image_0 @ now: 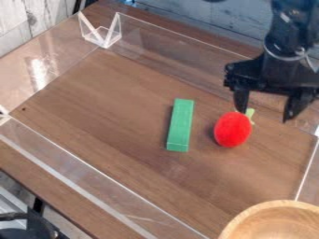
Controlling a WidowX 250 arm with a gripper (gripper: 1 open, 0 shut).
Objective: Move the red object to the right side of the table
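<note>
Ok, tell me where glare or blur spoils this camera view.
Camera view: white glare streaks the low clear acrylic walls at upper left; the black gripper, jaws open, is slightly soft with motion blur; the small round red toy fruit and long green rectangular block are sharp on the evenly lit dark wood-grain tabletop.

Single camera, raised, looking obliquely down across the table, fairly near, wooden bowl cropped at bottom corner

Lighting was even and soft, fairly bright. Pale glare streaked the clear acrylic walls along the table's far left edge. The arm was motion-blurred. Shadows were faint; the picture was coarse.
</note>
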